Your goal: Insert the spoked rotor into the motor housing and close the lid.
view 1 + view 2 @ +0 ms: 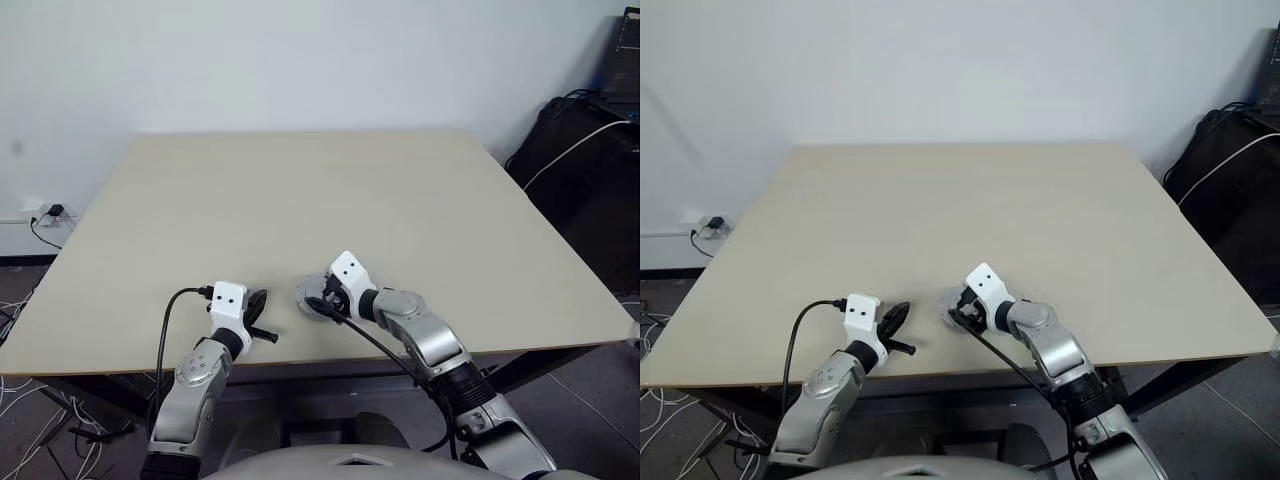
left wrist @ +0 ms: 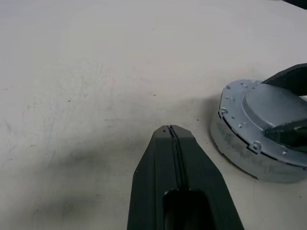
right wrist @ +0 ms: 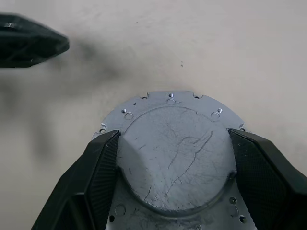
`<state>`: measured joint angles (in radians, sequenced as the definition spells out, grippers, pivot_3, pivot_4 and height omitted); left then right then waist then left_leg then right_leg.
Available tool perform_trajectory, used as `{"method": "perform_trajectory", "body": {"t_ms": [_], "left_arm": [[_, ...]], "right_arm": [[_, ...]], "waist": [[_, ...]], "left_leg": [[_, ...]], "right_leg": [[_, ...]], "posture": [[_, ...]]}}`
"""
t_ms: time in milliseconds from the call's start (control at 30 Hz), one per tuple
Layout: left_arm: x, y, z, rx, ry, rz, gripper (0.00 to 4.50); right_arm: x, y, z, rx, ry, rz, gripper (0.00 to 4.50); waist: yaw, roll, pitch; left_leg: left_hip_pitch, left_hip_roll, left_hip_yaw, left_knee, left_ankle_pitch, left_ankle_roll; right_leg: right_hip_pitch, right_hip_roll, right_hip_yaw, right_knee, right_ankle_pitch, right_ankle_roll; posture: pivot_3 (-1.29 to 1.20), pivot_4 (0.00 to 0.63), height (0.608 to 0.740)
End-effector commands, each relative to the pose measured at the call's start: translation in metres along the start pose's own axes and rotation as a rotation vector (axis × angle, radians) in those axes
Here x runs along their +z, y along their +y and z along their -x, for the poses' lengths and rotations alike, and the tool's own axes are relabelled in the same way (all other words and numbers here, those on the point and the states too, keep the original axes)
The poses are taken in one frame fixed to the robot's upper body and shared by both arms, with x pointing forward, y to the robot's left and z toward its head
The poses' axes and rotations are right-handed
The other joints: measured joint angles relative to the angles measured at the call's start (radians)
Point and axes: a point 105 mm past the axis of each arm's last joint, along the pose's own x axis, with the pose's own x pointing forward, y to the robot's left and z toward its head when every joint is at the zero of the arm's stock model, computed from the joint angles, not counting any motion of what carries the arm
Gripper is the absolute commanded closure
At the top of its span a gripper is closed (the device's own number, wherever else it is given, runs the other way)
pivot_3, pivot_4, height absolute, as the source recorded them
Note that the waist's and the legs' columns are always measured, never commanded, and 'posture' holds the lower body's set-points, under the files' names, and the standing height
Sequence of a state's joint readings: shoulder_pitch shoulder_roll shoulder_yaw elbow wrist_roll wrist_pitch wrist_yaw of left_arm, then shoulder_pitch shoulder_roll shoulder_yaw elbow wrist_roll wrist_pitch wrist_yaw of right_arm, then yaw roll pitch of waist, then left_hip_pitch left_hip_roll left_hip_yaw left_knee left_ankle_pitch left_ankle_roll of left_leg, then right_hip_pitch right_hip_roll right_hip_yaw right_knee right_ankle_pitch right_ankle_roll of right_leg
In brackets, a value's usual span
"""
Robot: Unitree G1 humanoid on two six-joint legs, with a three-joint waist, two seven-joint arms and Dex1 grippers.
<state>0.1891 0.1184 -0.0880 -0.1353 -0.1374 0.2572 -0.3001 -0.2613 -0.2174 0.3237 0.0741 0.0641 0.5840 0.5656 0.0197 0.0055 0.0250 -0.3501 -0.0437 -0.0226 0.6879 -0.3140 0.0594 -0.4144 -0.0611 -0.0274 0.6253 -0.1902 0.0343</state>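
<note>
Nearest the front edge of the tabletop (image 1: 300,190), the left pincer (image 1: 258,305) rests with its two black fingers clenched together on nothing, parked just beside the work, probably to keep clear of it. Just to its right, the right pincer (image 3: 168,179) straddles the silver-grey round metal lid (image 3: 175,153), plain scratched face up, one finger pad against each side of its raised centre; the grip suggests it is seating or steadying the lid on the assembly. That silver drum sits on the tabletop near the front edge, so the rotor and housing, neither visible, are presumably underneath it. Beyond stretches bare pale beige tabletop, then a white wall, a wall socket low at left and dark equipment with cables at right.
</note>
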Motion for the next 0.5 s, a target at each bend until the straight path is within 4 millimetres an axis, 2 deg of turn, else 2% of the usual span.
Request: {"method": "perform_trajectory", "body": {"t_ms": [33,267,500], "left_arm": [[0.0164,-0.0025,0.0001,-0.01,-0.06,-0.012,4.5],[0.0169,-0.0028,-0.0004,-0.013,-0.06,-0.014,4.5],[0.0167,-0.0024,0.0,-0.009,-0.059,-0.013,4.5]], "right_arm": [[0.0008,-0.0094,0.0036,-0.033,-0.007,0.03,1.31],[-0.0038,-0.0091,0.0039,-0.025,0.021,0.036,1.31],[-0.0047,-0.0138,0.0051,-0.042,0.021,0.136,1.31]], "waist": [[0.001,0.0,0.0],[0.001,0.001,0.0],[0.005,0.001,0.0]], "left_leg": [[0.001,0.0,0.0,0.0,0.0,0.0],[0.001,0.0,0.0,0.0,0.0,0.0],[0.001,0.0,0.0,0.0,0.0,0.001]], "right_leg": [[0.0,0.0,0.0,0.0,0.0,0.0],[0.0,0.0,0.0,0.0,0.0,0.001],[0.0,0.0,0.0,-0.001,-0.001,0.001]], "posture": [[0.0,0.0,0.74],[0.0,0.0,0.74],[0.0,0.0,0.74]]}}
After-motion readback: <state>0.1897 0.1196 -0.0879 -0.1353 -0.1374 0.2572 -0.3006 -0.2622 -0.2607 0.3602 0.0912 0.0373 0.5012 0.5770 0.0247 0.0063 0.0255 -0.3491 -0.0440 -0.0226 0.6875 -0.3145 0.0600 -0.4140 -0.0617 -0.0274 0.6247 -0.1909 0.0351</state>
